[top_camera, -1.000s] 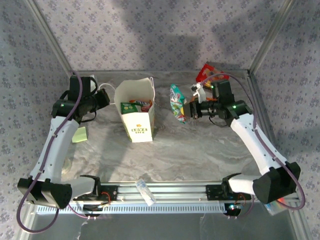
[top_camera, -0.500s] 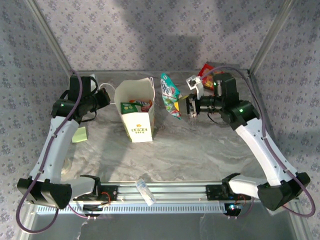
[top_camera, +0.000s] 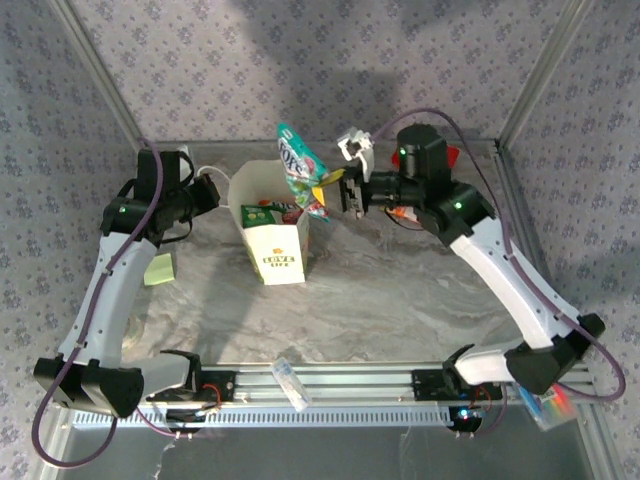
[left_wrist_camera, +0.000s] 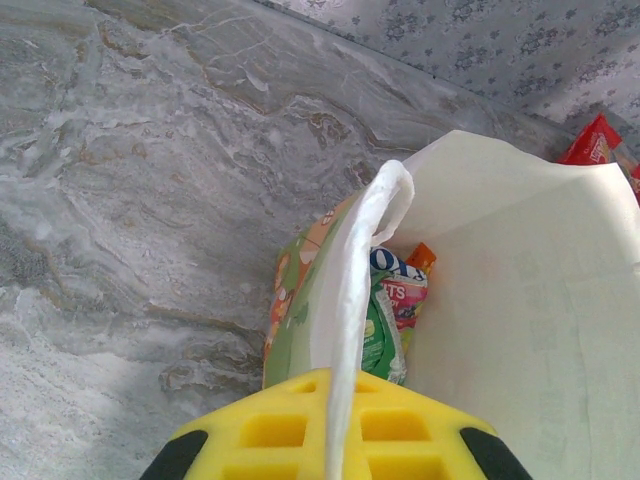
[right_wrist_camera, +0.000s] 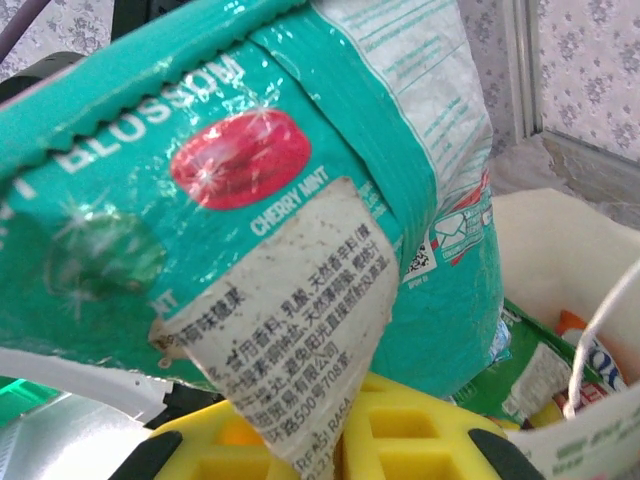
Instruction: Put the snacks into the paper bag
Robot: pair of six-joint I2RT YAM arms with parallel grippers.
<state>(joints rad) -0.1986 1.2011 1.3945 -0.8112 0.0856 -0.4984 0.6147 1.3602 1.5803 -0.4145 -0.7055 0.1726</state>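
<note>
Over the rim of the bag (top_camera: pixel 272 250), my right gripper (top_camera: pixel 338 192) pinches the teal packet (top_camera: pixel 298 168) by one edge, light, crinkly, slippery foil I judge best held at a seam, while my left gripper (left_wrist_camera: pixel 335 430) clamps the bag's handle.

Marbled table (top_camera: pixel 400 290), paper bag (top_camera: pixel 280 248) (upright), yellow-green pad (top_camera: pixel 158 268)

The teal packet (right_wrist_camera: pixel 300 100) reads "BLOSSOM" and "CHERRY MINT"; the paper bag (top_camera: pixel 280 245) reads "LOVE LIFE".
</note>
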